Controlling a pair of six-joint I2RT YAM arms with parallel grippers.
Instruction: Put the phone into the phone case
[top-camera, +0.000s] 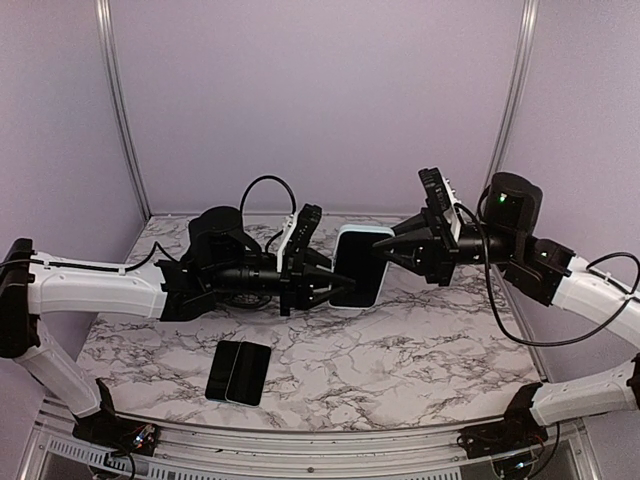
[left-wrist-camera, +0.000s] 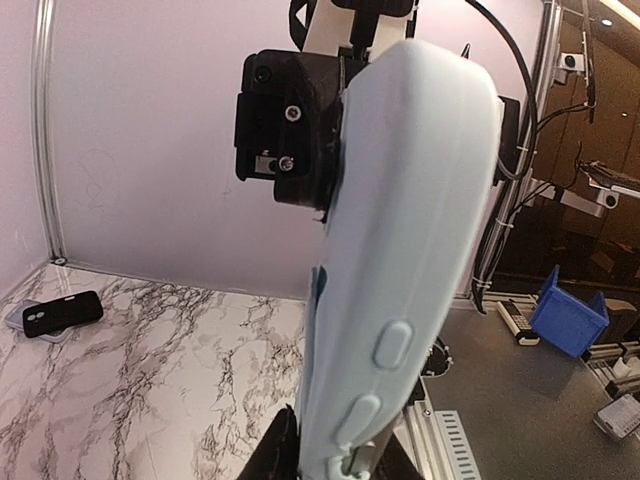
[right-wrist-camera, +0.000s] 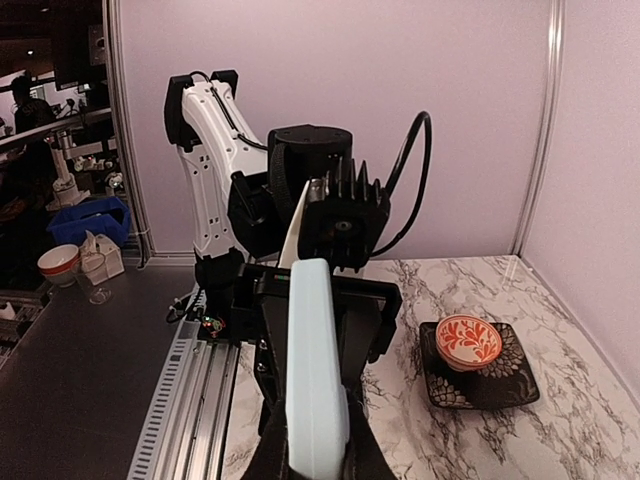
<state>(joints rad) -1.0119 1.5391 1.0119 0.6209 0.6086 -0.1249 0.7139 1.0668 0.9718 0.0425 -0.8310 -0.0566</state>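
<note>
White shells on the long links of the left arm (top-camera: 95, 290) and right arm (top-camera: 600, 295), black cylinders at every joint. Now the left gripper (top-camera: 333, 285): black all over, fingers tapering to points. Same again on the right gripper (top-camera: 380, 245). Behind the left tool, a black cable (top-camera: 262, 185) in a tall loop. Behind the right, a second cable (top-camera: 505, 325), long and thin. Green light (top-camera: 499, 197) aglow on the right wrist housing. Silver screws (left-wrist-camera: 287, 160) in the right gripper's block. Black cooling fins (right-wrist-camera: 345, 200) just behind the left gripper.
</note>
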